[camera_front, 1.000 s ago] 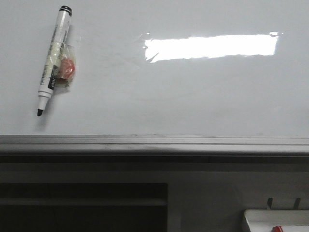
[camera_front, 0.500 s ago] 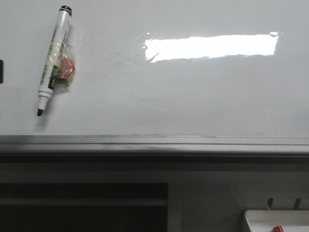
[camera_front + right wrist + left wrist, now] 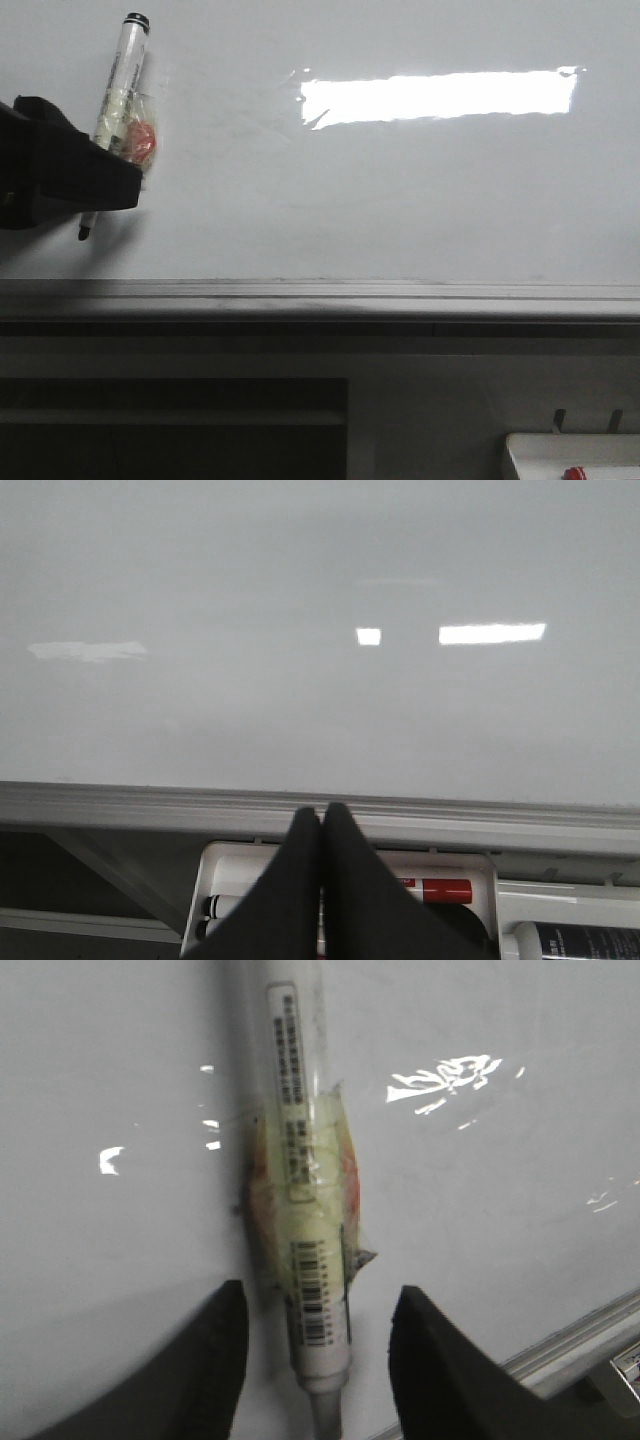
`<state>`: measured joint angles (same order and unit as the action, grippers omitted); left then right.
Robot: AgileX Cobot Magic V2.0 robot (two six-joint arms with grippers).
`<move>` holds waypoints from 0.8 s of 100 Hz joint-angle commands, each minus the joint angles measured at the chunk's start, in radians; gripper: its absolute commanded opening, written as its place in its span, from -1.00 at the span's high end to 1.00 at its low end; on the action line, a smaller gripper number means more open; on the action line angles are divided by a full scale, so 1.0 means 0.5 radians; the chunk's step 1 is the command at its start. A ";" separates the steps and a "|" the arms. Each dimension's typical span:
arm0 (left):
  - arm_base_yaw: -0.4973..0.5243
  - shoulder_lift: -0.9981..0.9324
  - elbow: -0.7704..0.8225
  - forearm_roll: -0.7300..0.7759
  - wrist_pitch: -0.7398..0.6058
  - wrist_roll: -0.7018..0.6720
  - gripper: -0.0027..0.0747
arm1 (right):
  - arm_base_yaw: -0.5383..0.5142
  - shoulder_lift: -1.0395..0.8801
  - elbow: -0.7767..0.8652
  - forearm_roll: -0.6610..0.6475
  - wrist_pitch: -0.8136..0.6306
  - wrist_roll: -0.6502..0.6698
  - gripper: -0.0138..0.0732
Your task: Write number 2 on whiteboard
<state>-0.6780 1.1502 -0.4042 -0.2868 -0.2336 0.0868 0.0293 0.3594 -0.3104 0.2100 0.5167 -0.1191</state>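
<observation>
The whiteboard [image 3: 400,200] is glossy white with a bright rectangular reflection and a grey bottom rail [image 3: 320,295]. No number 2 shows on it. A white marker [image 3: 118,90] with a black cap end hangs taped to the board at the upper left, tip down, beside a red lump [image 3: 143,138]. My left gripper [image 3: 118,180] reaches in from the left over the marker's lower end. In the left wrist view the gripper [image 3: 315,1335] is open, with its fingers on either side of the marker [image 3: 310,1210], not touching it. My right gripper [image 3: 322,825] is shut and empty below the board's rail [image 3: 150,802].
A small white tray [image 3: 530,455] with a red item [image 3: 573,473] sits below the board at the lower right. In the right wrist view that tray [image 3: 215,865] holds markers, one with a red label [image 3: 435,890]. A dark shelf opening [image 3: 170,430] lies under the rail.
My left gripper has come into the front view from the left and now covers the marker's lower part. The marker and the board are unchanged.
</observation>
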 commanded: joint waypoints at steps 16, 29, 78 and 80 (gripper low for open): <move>-0.006 0.027 -0.057 -0.002 -0.126 -0.002 0.98 | 0.065 0.030 -0.071 0.033 -0.130 -0.040 0.82; -0.010 -0.033 -0.057 0.161 -0.050 -0.002 0.98 | 0.286 0.035 -0.098 0.356 -0.041 -0.495 0.82; -0.442 -0.354 -0.057 1.463 0.031 -0.002 0.98 | 0.883 0.464 -0.584 1.288 0.213 -1.523 -0.07; -0.447 -0.354 -0.057 1.480 0.031 -0.002 0.98 | 0.895 0.496 -0.608 1.298 0.213 -1.532 -0.07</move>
<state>-0.8770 0.9891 -0.4069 0.3917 -0.1298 0.0868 0.4598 0.5302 -0.5376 0.7997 0.6528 -0.8380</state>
